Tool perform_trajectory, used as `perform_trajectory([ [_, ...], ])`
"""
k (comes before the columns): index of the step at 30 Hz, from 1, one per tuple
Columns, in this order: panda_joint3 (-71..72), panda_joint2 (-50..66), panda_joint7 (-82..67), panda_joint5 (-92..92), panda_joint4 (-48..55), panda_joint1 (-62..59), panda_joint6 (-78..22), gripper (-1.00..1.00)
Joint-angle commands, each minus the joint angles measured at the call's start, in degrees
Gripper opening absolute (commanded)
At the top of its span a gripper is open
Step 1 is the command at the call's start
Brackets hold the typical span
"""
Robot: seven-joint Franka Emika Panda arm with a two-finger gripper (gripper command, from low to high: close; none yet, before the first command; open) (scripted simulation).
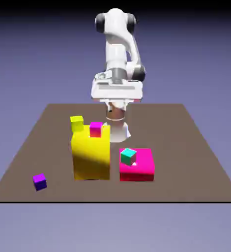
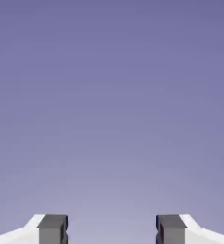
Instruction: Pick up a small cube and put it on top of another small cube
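Brown table below, pincer wide apart and empty, while the purple cube looks light, rigid, best pinched across flat opposite faces.

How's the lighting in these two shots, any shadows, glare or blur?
Exterior view: even, rendered light, sharp, no glare; the yellow block shows soft shading across its front, backdrop darkens toward the top. Hand view: only a smooth violet gradient, lighter lower down, with the open pincer crisp at the bottom edge.
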Motion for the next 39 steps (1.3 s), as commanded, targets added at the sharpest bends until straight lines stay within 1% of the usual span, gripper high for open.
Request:
perform_trajectory([
  [1, -1.07, 2.08, -2.35, 0.54, 1.34, -0.10, -1.03, 0.00],
  [30, -31.84, 61.96, -70.17, 16.17, 39.98, -2.97, -30.71, 0.00],
  [31, -31.84, 61.96, -70.17, 16.17, 39.99, -2.97, -30.71, 0.00],
  [35, -26.28, 70.26, -73.16, 20.95, 41.69, -7.79, -24.01, 0.00],
  [36, -26.24, 70.33, -73.18, 20.99, 41.70, -7.83, -23.95, 0.00],
  [37, -26.24, 70.33, -73.18, 20.99, 41.70, -7.83, -23.95, -1.00],
  [39, -27.62, 68.26, -72.44, 19.79, 41.28, -6.63, -25.63, -1.00],
])
